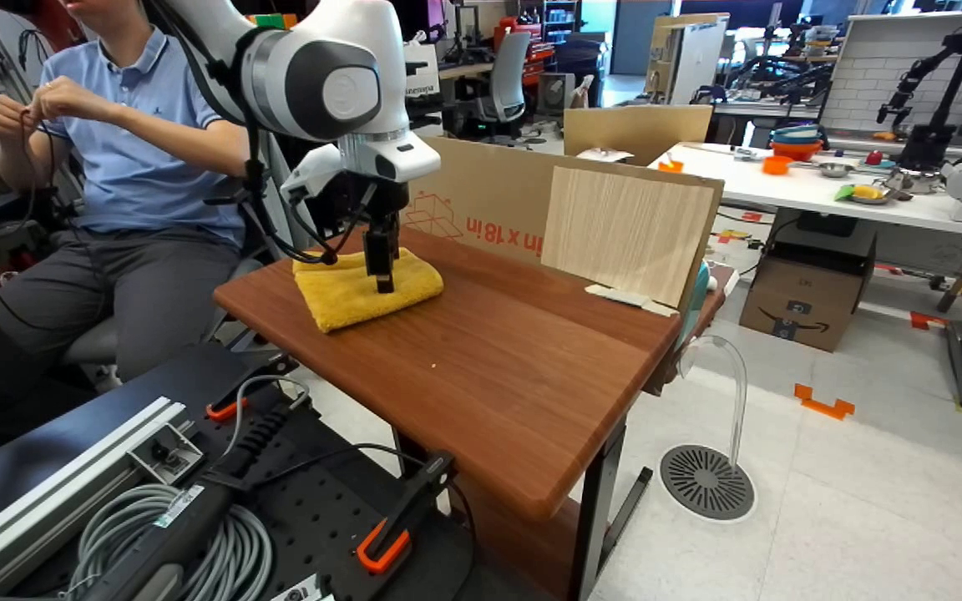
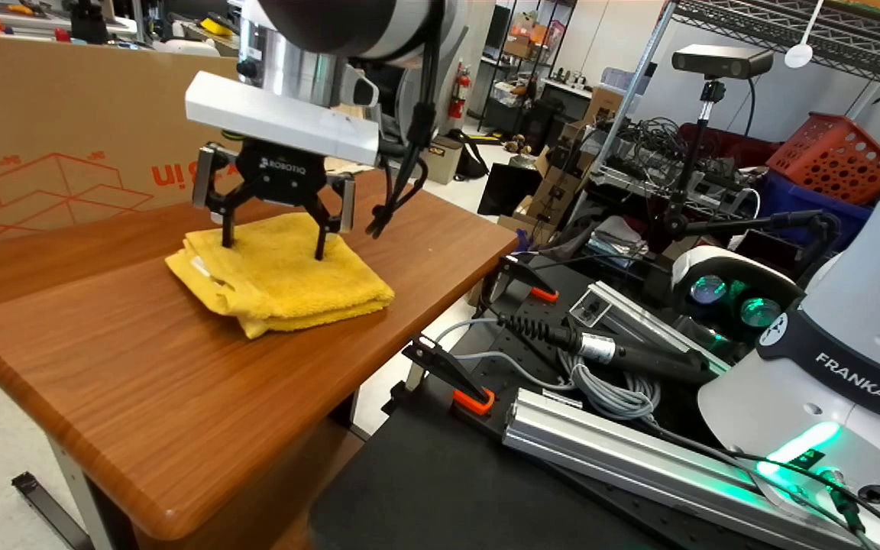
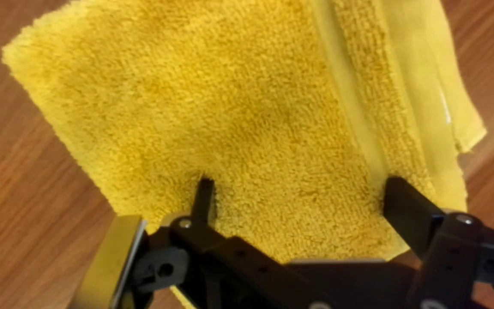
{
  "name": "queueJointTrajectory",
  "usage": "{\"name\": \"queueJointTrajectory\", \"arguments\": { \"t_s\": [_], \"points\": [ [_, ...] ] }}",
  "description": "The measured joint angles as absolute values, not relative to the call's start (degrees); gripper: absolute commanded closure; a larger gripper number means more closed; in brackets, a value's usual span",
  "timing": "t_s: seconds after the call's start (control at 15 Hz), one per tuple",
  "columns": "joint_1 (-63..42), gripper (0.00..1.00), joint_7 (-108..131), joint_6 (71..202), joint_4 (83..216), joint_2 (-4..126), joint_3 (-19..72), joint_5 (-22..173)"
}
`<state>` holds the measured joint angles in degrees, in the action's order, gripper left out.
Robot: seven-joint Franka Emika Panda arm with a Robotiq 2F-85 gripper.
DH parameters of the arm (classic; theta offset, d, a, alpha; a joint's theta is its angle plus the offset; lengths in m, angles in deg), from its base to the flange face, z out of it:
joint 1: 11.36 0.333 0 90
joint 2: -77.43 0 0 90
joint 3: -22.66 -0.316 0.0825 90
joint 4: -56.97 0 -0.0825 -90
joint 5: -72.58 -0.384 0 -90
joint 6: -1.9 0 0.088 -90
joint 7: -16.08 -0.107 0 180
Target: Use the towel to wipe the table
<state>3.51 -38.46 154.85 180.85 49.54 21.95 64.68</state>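
Note:
The towel (image 1: pixel 335 296) is a mustard-yellow folded cloth lying on the reddish-brown wood-grain table (image 1: pixel 498 376). Both also show in an exterior view, the towel (image 2: pixel 295 286) as a layered rough square and the table (image 2: pixel 134 382) around it. My gripper (image 2: pixel 273 252) points down over the towel with its two fingers wide apart. The fingertips press on or just into the towel's top; no cloth is pinched between them. In the wrist view the gripper (image 3: pixel 300 180) spans the near part of the towel (image 3: pixel 230 107), with table (image 3: pixel 24 150) showing on both sides.
A cardboard panel (image 1: pixel 481 192) stands along one table edge, also in an exterior view (image 2: pixel 66 130). A light wood-grain board (image 1: pixel 627 238) leans on it. A black bench (image 2: pixel 417 466) with clamps, cables and an aluminium profile adjoins the table. A person (image 1: pixel 139 175) sits beside it.

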Motion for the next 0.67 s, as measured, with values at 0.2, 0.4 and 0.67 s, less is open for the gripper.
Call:
{"name": "queueJointTrajectory", "arguments": {
  "t_s": [0.2,0.4,0.67],
  "points": [
    [4.59,0.0,-41.68,154.85,177.56,46.27,24.25,64.76],
    [5.04,0.0,-44.56,154.85,176.62,44.99,27.01,65.83],
    [4.6,0.0,-46.16,154.74,177.28,44.99,30.6,66.54]
  ]
}}
